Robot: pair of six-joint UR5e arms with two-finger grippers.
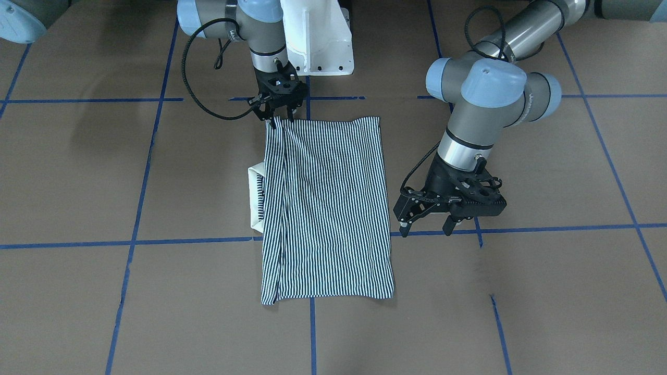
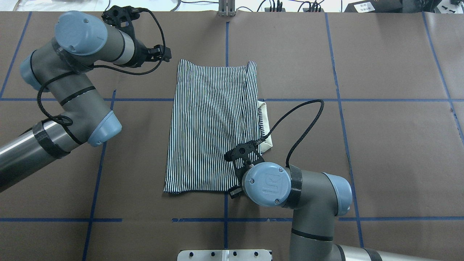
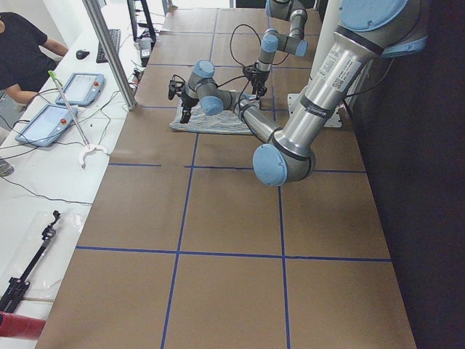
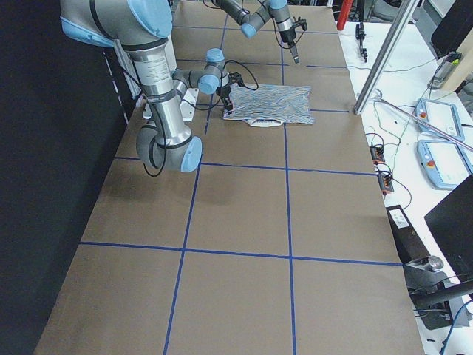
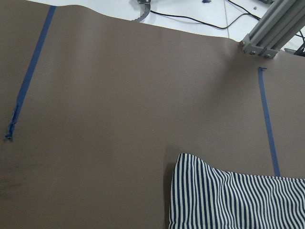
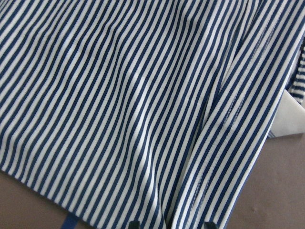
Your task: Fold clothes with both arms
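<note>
**A:** How far along is the fold? Start at the robot's left.

**B:** The left gripper (image 1: 425,229) hangs above the table (image 2: 380,145), just beside the shirt's left edge. Its fingers are spread and it holds nothing.

**A:** And the shirt?

**B:** The polo shirt (image 2: 210,127) lies flat in the middle of the table as a long striped rectangle. No sleeve sticks out, so I judge the crosswise fold, hem up to collar, to be done. Only the cream collar (image 2: 266,125) pokes out, about midway along the right edge.

**A:** And the right side?

**B:** The right gripper (image 1: 276,117) is down at the shirt's right corner, the one nearest the robot's base. In its wrist view the fingertips (image 6: 207,225) stand apart, and the striped cloth is creased between them. It doesn't look pinched.

**A:** What's left to do?

**B:** Probably another fold to halve the rectangle, with each gripper taking a corner. Neither one has hold of the cloth yet, and the collar side may need tidying.
</note>
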